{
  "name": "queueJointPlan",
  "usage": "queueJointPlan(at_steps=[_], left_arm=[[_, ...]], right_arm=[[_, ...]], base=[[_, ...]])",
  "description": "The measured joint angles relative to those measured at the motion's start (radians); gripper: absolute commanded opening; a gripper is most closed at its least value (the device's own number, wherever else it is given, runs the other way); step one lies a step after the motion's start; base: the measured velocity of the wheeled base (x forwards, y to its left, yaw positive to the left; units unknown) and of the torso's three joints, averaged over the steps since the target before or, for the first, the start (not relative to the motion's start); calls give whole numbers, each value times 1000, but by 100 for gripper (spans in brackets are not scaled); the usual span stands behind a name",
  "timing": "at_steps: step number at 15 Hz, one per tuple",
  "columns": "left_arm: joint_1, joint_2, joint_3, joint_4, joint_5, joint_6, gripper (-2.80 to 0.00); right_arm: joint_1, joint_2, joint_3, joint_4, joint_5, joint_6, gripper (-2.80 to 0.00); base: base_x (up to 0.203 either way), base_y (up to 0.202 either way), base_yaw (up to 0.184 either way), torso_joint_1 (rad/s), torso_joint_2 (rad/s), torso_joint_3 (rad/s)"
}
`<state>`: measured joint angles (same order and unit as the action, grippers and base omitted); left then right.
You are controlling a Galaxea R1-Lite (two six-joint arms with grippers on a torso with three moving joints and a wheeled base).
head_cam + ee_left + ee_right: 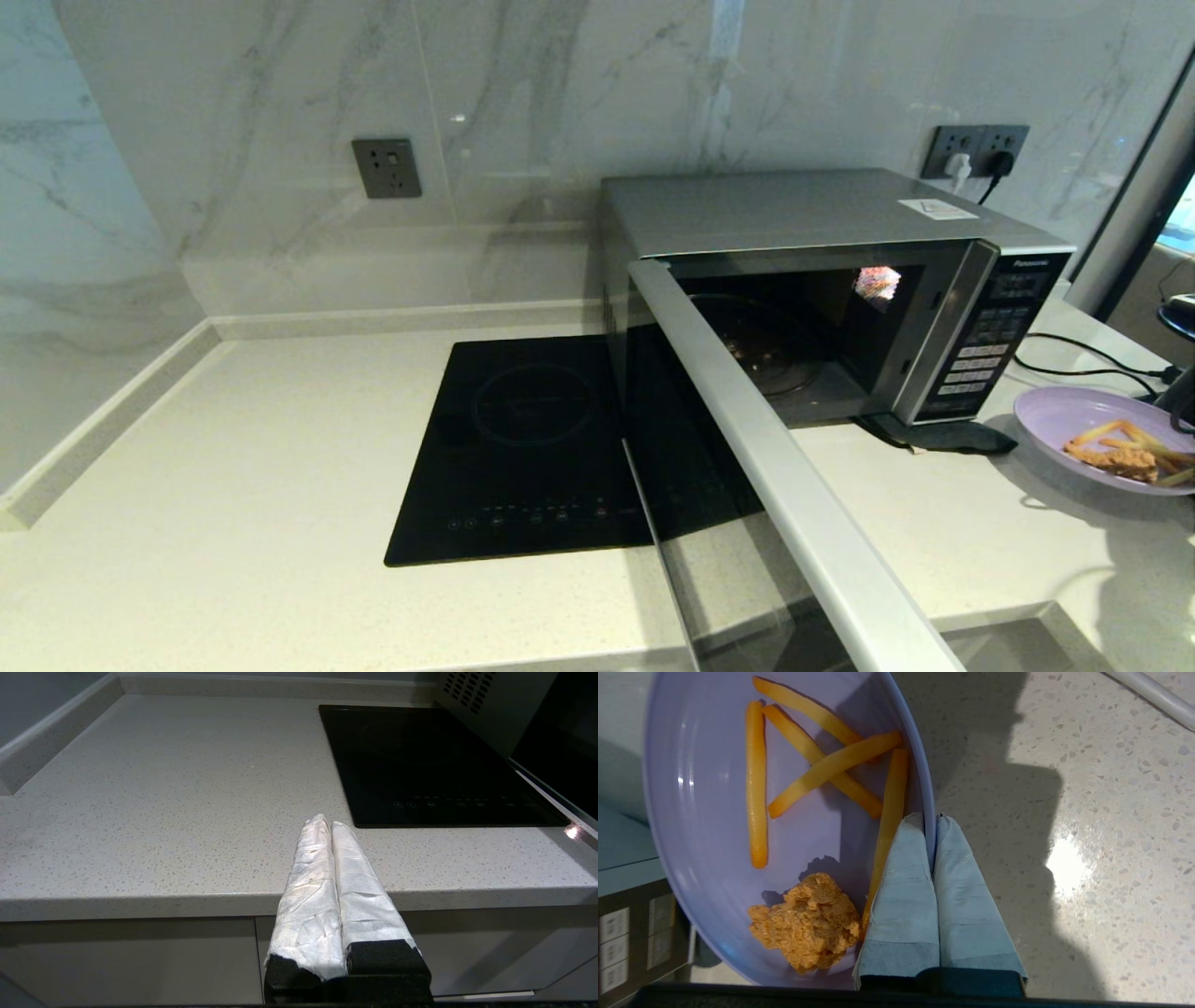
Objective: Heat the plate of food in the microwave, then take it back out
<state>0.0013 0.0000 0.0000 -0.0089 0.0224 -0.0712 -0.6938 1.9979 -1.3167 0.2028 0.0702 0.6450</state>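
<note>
The lilac plate of food (1074, 418) hangs just above the counter to the right of the microwave (803, 210), holding fries and a breaded piece (808, 921). My right gripper (930, 819) is shut on the plate's rim (924, 788), one finger inside and one outside; in the head view only a dark bit of it shows at the right edge. The microwave's door (794, 485) stands wide open toward me, with the glass turntable (761, 350) visible inside. My left gripper (325, 822) is shut and empty, well above the counter's front edge, out of the head view.
A black induction hob (523, 448) lies left of the microwave. Black cables (1083, 359) run across the counter behind the plate. A marble wall with sockets (386, 168) backs the counter (233, 485).
</note>
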Motion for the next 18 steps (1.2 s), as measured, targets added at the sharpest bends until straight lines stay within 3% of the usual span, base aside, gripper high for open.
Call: queueJointPlan(at_steps=[16,17,18], left_arm=[[0,0,0,0,0,0,-280],[0,0,0,0,0,0,-280],[0,0,0,0,0,0,-280]], right_arm=[[-56,174,-56,-8,-4,-32,-280],[-56,174,-56,-8,-5,-41,0],[-56,174,-54,-5,-7,-47,0]], base=[[0,0,0,0,0,0],[0,0,0,0,0,0],[0,0,0,0,0,0]])
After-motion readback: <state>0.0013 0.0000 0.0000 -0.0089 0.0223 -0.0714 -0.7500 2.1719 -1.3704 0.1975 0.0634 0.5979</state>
